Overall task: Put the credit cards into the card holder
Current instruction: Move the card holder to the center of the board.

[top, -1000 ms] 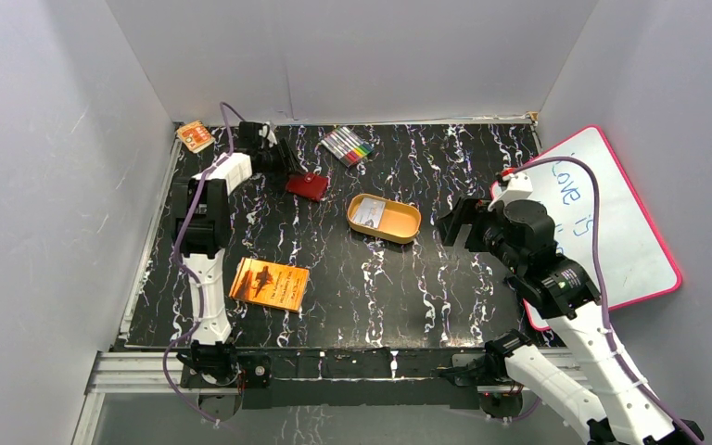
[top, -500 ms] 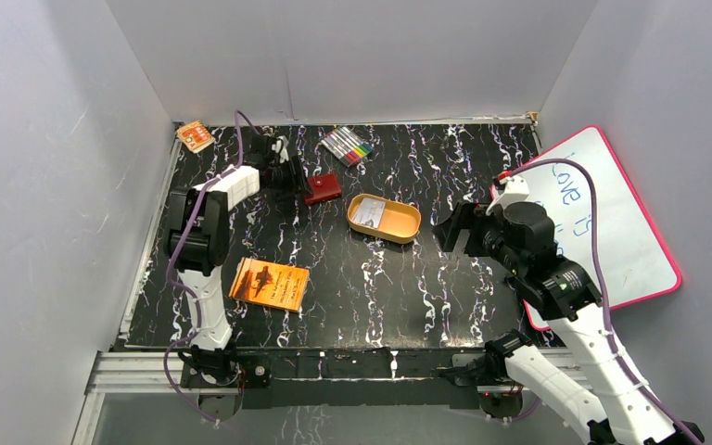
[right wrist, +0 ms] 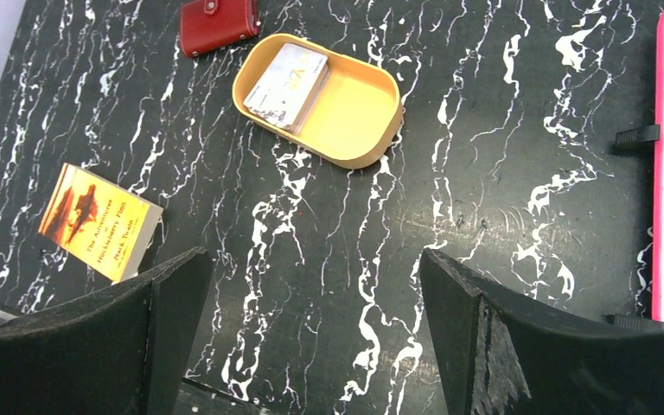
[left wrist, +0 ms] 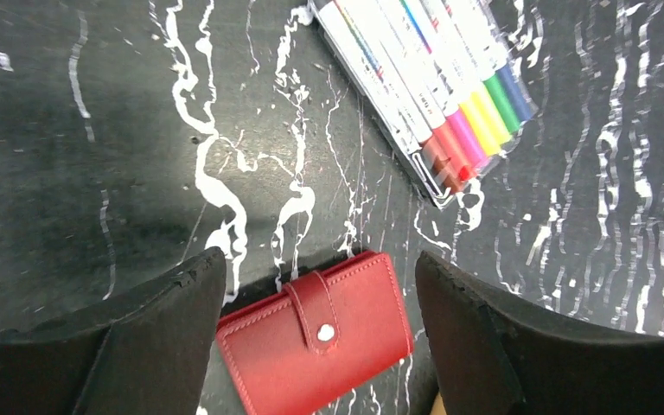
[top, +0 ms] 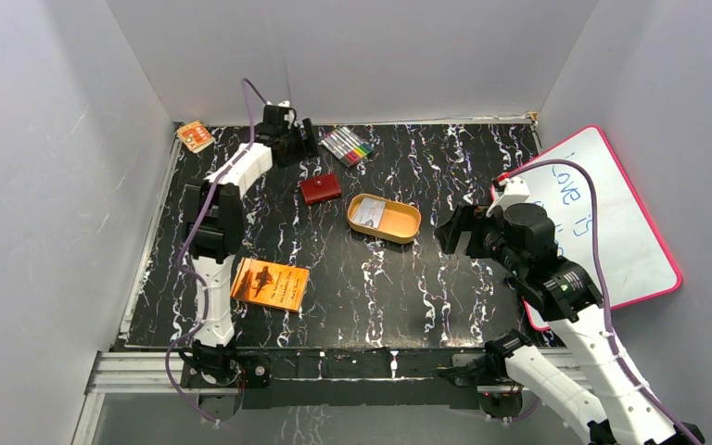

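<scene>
This is a robot test cell in a lab, not a lived-in room. Plain pale panel walls (top: 352, 56) box in a black, white-veined tabletop (top: 380, 297) beyond and to either side of the left gripper (top: 301, 141) and right gripper (top: 459, 236). Behind both grippers, at the near edge, an aluminium rail (top: 148, 371) carries the arm bases. Purple cables (top: 597, 222) run along the arms. A pink-framed whiteboard (top: 630, 250) sits to the right of the right gripper.

The red card holder (top: 321, 189) lies flat on the bench, folded shut with its snap tab fastened, just left of the orange oval tin (top: 399, 224). The pale credit cards (right wrist: 288, 75) lie stacked inside the tin's left end.
</scene>
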Action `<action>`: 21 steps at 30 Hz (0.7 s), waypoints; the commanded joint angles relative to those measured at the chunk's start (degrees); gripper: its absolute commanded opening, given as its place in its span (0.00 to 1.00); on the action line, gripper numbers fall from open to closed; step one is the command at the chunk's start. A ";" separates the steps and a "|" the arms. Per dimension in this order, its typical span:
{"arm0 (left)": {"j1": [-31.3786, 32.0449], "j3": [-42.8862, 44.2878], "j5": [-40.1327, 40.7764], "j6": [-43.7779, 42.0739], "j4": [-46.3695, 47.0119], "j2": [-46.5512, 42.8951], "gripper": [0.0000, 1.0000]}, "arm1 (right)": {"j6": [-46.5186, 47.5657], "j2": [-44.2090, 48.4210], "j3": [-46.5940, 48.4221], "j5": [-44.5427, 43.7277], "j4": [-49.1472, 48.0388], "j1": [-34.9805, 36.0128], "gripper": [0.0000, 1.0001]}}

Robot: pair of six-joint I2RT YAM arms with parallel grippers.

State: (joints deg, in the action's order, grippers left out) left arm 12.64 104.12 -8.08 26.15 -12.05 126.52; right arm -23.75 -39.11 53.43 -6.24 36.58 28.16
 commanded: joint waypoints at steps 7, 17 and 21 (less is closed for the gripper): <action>4.13 4.72 3.74 -7.82 -0.16 5.52 0.78 | 1.38 0.01 2.11 -2.29 -0.40 0.22 0.99; 7.16 2.70 9.43 -13.46 -2.30 6.94 0.75 | 0.72 -0.67 2.06 -1.82 -0.83 0.18 0.99; 8.97 -0.19 12.17 -15.18 -3.35 5.99 0.73 | 0.88 -0.21 2.27 -2.55 -0.50 0.20 0.99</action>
State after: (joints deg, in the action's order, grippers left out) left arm 20.25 106.37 -0.03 13.98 -12.95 133.67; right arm -23.33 -40.14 53.45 -7.55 37.58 28.16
